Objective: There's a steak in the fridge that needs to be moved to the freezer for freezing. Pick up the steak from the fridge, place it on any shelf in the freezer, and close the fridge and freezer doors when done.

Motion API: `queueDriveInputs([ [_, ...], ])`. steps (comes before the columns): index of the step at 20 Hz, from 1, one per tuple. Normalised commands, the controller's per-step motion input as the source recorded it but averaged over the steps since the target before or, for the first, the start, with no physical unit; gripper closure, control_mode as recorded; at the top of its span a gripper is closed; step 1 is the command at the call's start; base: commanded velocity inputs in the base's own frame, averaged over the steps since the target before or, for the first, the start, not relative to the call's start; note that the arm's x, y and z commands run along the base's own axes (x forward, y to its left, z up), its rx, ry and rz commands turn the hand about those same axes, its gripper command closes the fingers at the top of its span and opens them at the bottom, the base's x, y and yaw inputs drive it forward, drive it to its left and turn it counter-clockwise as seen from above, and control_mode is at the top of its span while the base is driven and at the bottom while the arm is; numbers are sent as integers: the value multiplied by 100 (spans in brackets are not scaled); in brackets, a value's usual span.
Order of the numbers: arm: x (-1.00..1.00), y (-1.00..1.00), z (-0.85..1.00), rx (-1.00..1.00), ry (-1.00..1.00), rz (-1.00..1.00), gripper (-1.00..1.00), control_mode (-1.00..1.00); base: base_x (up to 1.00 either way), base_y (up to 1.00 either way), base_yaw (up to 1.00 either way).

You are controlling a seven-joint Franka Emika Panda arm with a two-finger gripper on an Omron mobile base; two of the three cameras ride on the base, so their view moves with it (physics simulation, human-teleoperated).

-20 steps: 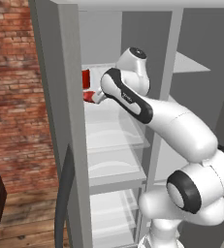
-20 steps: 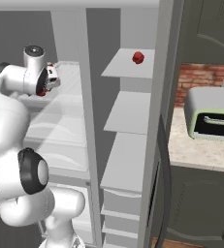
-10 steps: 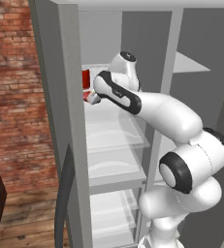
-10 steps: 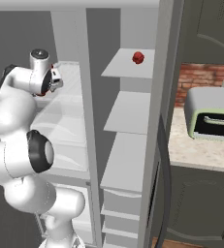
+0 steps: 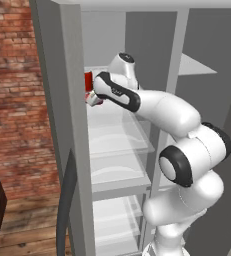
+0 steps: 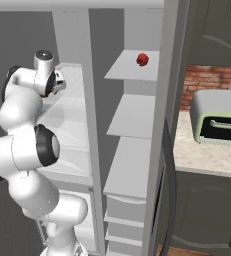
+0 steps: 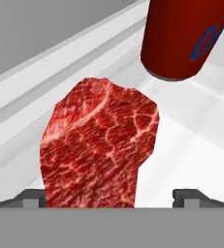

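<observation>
The steak (image 7: 99, 145), a marbled dark red slab, lies on a clear glass shelf (image 7: 200, 126) of the fridge (image 5: 117, 135), close in front of the hand. My gripper (image 7: 111, 196) is open, and the steak's near end reaches down between its two widely spread fingertips (image 7: 32, 197). An upright red can (image 7: 186, 34) stands just behind the steak. From the left base, my gripper (image 5: 93, 99) is at the upper fridge shelf, beside the can (image 5: 88, 79). The freezer's opaque grey shelves (image 6: 132, 115) are to the right, and a round red lump (image 6: 142, 59) sits on the top one.
Both doors stand open: the fridge door (image 5: 57, 100) close on the arm's left, the freezer door (image 6: 163, 125) edge-on at the right with its dark handle (image 6: 170, 170). Beyond it a green toaster oven (image 6: 217, 120) sits on a counter. A brick wall (image 5: 12, 100) is at far left.
The arm has folded further left and deeper into the fridge, bringing the hand a little closer to the steak on the upper shelf. The steak and can have not moved.
</observation>
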Motion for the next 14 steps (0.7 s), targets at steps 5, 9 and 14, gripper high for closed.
queueDriveInputs([
  [5,0,66,-67,0,3,0,100,-100,0,0,0],
  [9,0,23,-73,0,5,0,100,-100,0,0,0],
  [14,-46,-6,-55,0,0,0,100,-100,0,0,0],
])
